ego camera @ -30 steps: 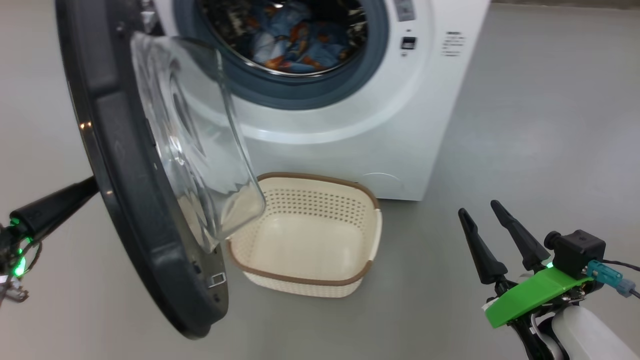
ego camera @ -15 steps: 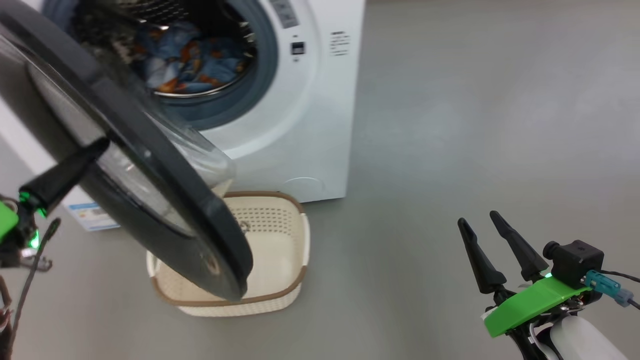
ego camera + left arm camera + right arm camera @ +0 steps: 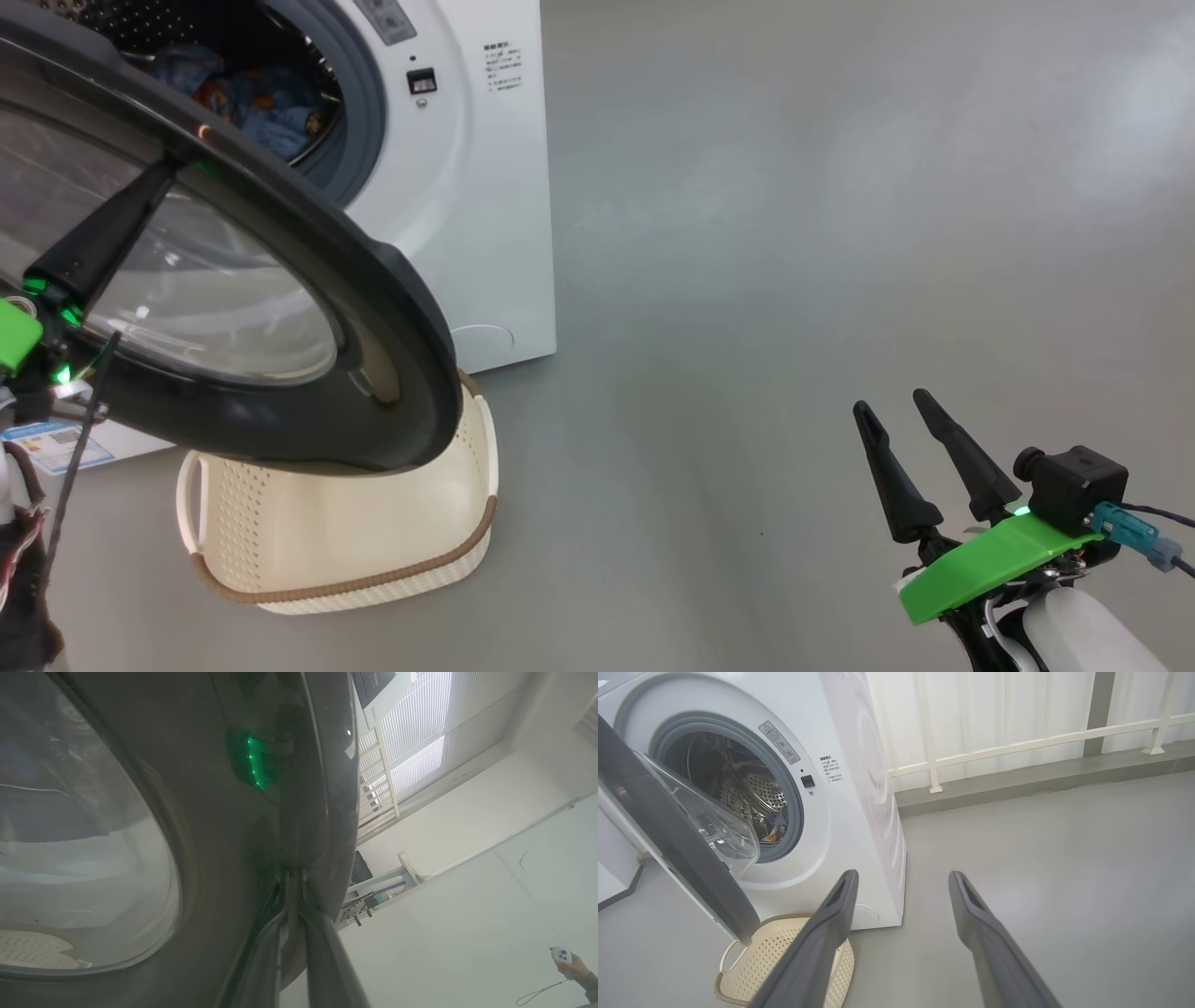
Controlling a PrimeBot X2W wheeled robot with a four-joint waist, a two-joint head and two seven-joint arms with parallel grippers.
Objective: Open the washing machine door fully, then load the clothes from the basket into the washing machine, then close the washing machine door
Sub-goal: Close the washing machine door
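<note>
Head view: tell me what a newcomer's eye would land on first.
The big black door takes up the left, half swung and hanging over the basket, with the shut left pincer laid against its outer face. Behind it, blue clothes lie in the washer drum at top left. The open right pincer hangs low right above the grey floor.
</note>
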